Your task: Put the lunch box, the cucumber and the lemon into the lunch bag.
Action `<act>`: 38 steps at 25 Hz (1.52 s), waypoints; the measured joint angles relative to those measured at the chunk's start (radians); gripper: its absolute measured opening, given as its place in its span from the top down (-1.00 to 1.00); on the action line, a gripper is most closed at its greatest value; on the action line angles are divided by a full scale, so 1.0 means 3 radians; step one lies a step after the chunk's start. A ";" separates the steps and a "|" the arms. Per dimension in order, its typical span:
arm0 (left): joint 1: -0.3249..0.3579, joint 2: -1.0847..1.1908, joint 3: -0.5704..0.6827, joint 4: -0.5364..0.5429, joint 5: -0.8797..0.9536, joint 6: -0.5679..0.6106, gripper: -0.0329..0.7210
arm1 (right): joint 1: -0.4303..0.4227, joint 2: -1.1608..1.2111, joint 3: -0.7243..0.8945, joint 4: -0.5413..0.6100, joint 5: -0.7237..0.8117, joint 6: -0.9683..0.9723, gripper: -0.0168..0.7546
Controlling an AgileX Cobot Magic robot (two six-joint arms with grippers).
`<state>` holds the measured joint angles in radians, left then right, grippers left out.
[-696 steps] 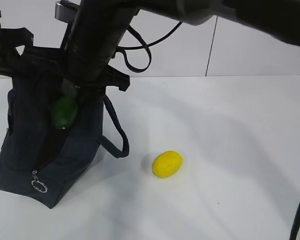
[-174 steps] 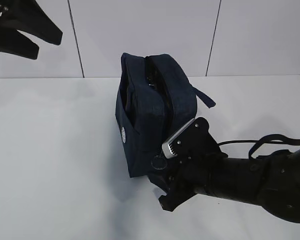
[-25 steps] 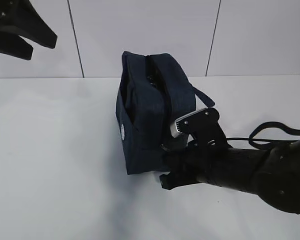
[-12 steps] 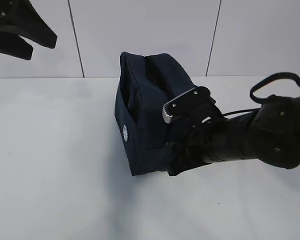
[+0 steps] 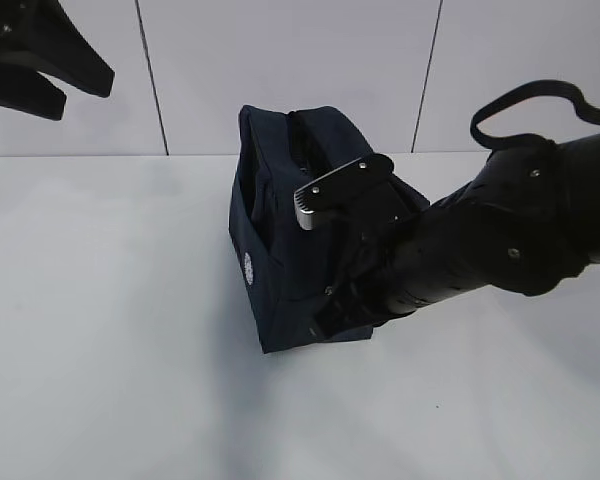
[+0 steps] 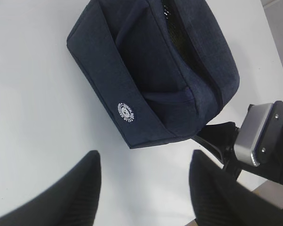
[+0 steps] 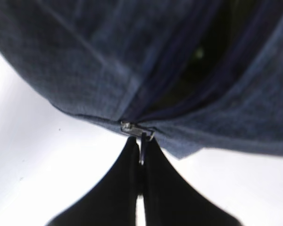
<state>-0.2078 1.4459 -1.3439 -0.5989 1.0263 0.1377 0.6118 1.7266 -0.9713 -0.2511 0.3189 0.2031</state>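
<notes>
The dark navy lunch bag [image 5: 280, 210] stands on the white table, its top zipper partly open; it also shows in the left wrist view [image 6: 151, 70] and fills the right wrist view [image 7: 132, 61]. My right gripper [image 7: 141, 146] is shut on the silver zipper pull [image 7: 141, 141] at the bag's near end; in the exterior view that arm [image 5: 460, 250] covers the bag's right side. My left gripper [image 6: 144, 165] is open and empty, high above the table left of the bag, and shows at the exterior view's top left [image 5: 40, 60]. The lunch box, cucumber and lemon are hidden.
The white table [image 5: 110, 320] stretches around the bag. A white panelled wall [image 5: 280, 60] stands behind. The right arm's cable [image 5: 525, 100] loops above the table at the right.
My right arm has come down and moved along the bag's right side, holding the zipper pull. The bag has moved well to the right and turned. The left gripper has risen and opened.
</notes>
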 joint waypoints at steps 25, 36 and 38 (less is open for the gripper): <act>0.0000 0.0052 0.0000 0.0059 -0.0007 0.0000 -0.18 | 0.0000 0.0000 -0.1299 0.0682 0.2014 -0.0144 0.94; 0.0000 0.0052 0.0000 0.0079 0.0180 0.0046 -0.13 | 0.0000 0.0006 -0.1880 0.1487 0.2790 -0.0908 0.94; 0.0000 0.0052 0.0000 0.0085 0.0259 0.0090 -0.13 | 0.0000 0.0006 -0.1932 0.1676 0.2924 -0.1121 0.94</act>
<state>-0.2078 1.4614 -1.3439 -0.5734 1.1040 0.1647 0.6118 1.7284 -1.5511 0.2516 1.1960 -0.1331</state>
